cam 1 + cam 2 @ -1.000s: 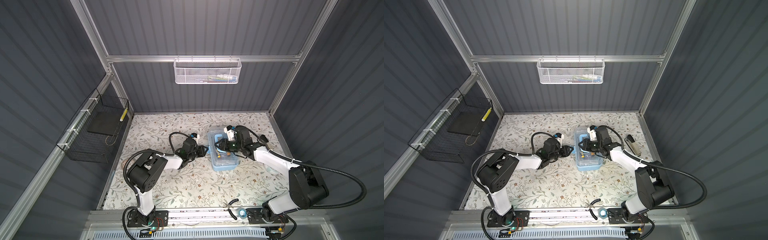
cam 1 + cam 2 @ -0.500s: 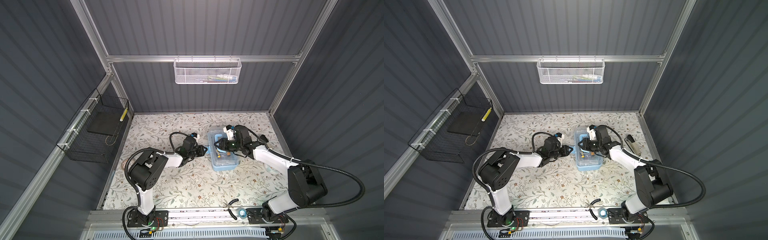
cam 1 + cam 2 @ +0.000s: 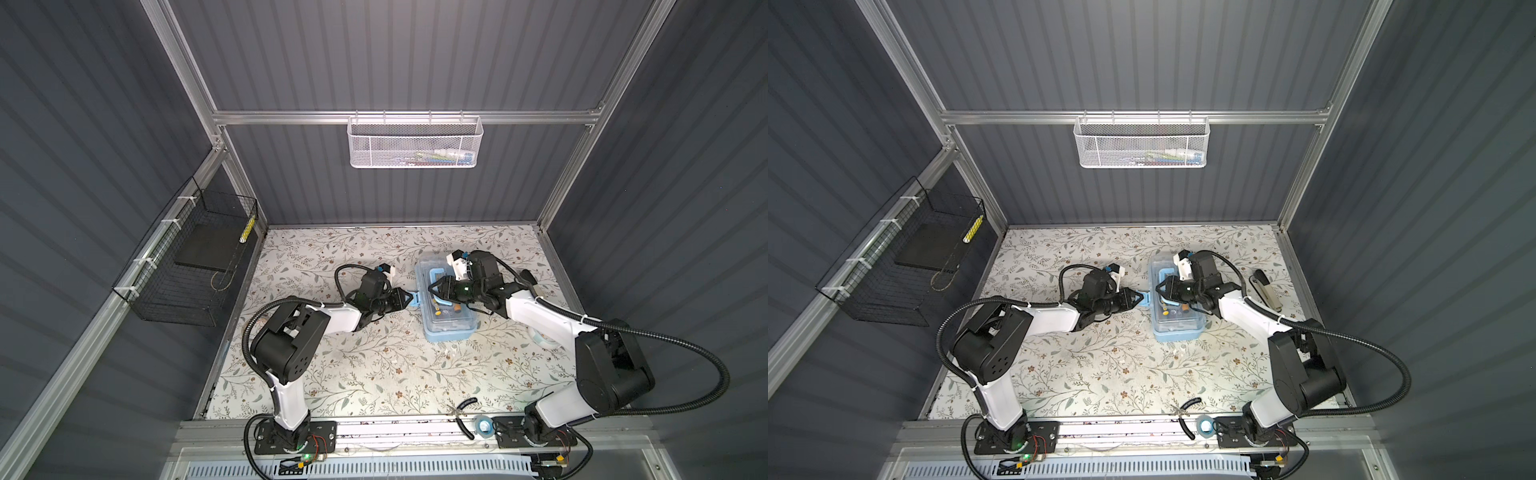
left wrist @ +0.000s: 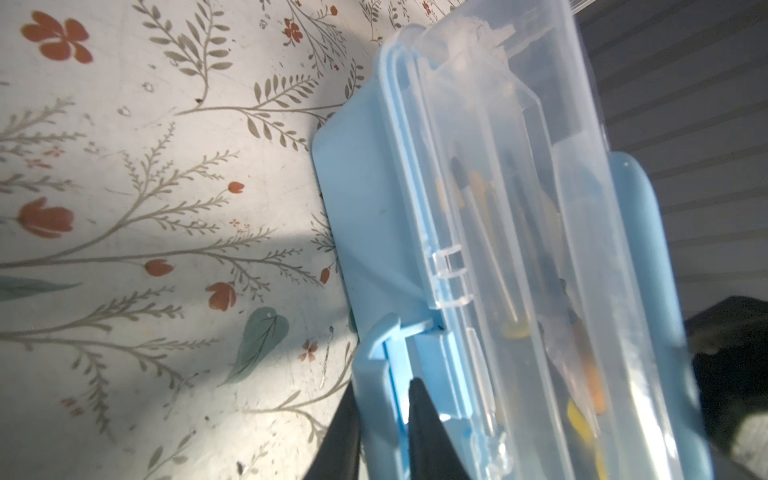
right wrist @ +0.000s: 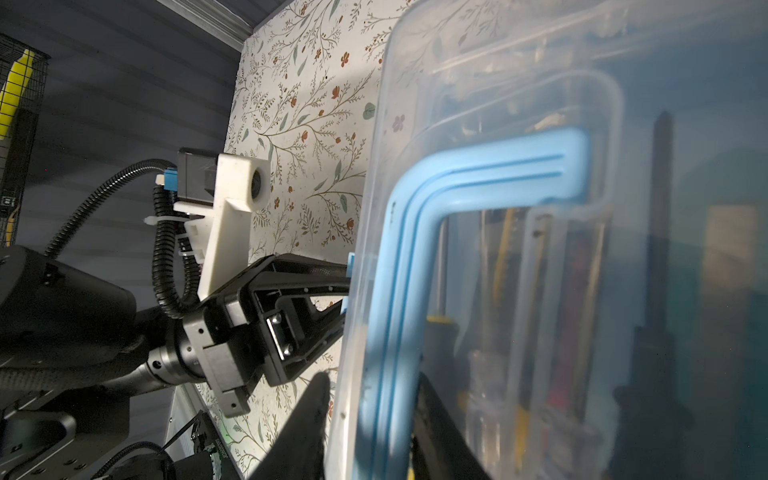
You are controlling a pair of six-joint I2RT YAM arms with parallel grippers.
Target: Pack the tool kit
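The tool kit is a light-blue box with a clear lid, lying on the floral mat in both top views. Slim yellow, black and orange tools show through the lid. My left gripper is at the box's left side, shut on its blue side latch. My right gripper reaches over the box from the right. It is part open around the lid's left edge and the blue arched handle, one finger outside the lid and one above it.
A white mesh basket hangs on the back wall and a black wire basket on the left wall. A stapler-like object lies right of the box. Pliers and a small tape roll sit at the front rail.
The left gripper's jaws have narrowed onto the blue latch. The right gripper and the box have not visibly moved.
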